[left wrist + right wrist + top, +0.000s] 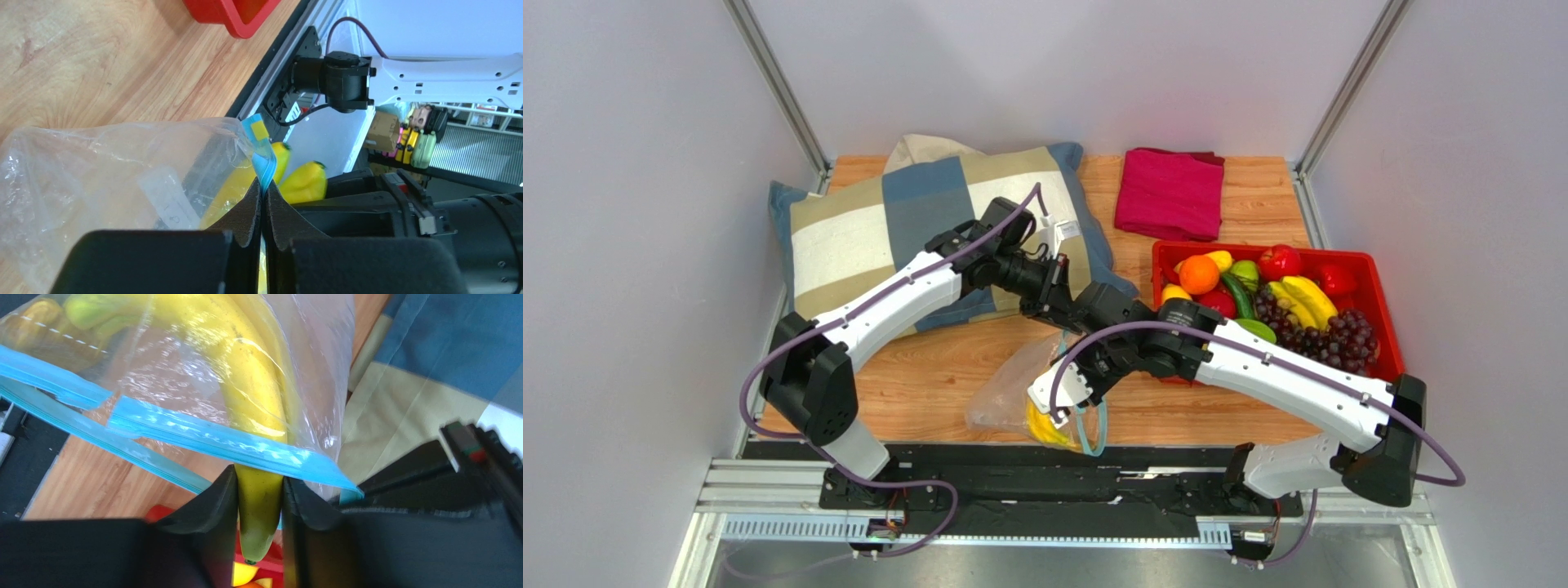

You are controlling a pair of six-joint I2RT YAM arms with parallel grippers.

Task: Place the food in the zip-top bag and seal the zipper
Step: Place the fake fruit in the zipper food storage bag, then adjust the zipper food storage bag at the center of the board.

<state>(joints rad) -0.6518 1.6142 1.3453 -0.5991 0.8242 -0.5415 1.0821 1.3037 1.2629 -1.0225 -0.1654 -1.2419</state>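
The right tool (259, 499) pinches the stem end of the banana bunch (245, 367), whose body lies inside the zip-top bag (307, 349). The left tool (264, 199) is pressed together on the teal zipper (260, 150) (thin, floppy film), holding the bag above the table (92, 55) at its near edge. The bananas look light, stiff and slippery, so the stem is probably the best place to grip.

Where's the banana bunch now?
The banana bunch: top view, near front table edge, left of the red tray, clamped in the right gripper, mostly inside the zip-top bag.
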